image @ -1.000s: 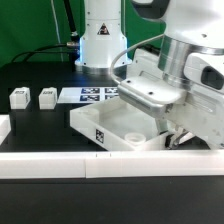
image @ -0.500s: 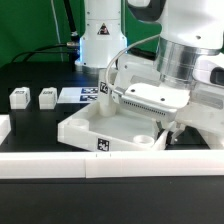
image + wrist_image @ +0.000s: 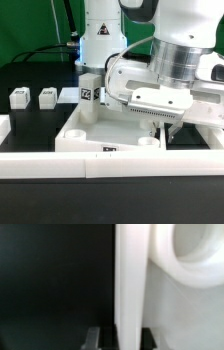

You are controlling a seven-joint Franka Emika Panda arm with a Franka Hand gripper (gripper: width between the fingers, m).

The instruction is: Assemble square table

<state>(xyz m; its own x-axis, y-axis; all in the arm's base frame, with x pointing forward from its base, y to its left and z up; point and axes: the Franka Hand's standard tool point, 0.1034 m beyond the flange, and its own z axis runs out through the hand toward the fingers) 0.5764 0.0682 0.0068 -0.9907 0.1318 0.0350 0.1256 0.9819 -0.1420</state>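
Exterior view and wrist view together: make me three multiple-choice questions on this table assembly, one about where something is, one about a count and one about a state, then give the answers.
1. Where do the loose leg pegs lie relative to the panel?
A. On the black surface, at the exterior view's left of it
B. Inside it
C. Underneath it

2. How many loose leg pegs lie there?
A. One
B. Two
C. Four

3. What is the hand doing?
A. Open above the panel
B. Shut on the panel's rim
C. Shut on a leg peg

Answers:
1 A: they sit on the dark surface, apart from the panel.
2 B: two small white blocks show side by side.
3 B: the wrist view shows the fingers on either side of the thin white rim.
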